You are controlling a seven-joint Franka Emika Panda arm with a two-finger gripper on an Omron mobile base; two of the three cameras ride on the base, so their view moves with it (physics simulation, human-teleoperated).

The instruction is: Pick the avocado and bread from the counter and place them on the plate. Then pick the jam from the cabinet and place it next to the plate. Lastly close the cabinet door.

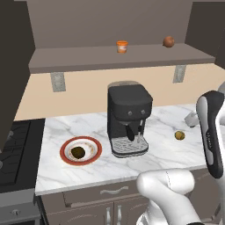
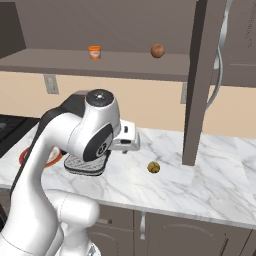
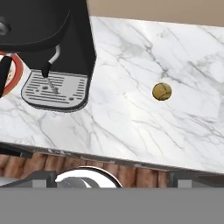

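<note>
claw (image 1: 191, 119) wide open, nothing held, above counter (image 1: 167, 151) right of coffee machine (image 1: 128, 118), bread (image 1: 179, 135) on marble just beside, near-round so long axis unclear, avocado (image 1: 78, 152) on plate (image 1: 81, 150) far left, jam (image 1: 122, 46) upright in open cabinet (image 1: 118, 56)

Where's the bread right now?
The bread lies alone on the counter, right of the coffee machine in the left base view, well away from the plate.
</note>
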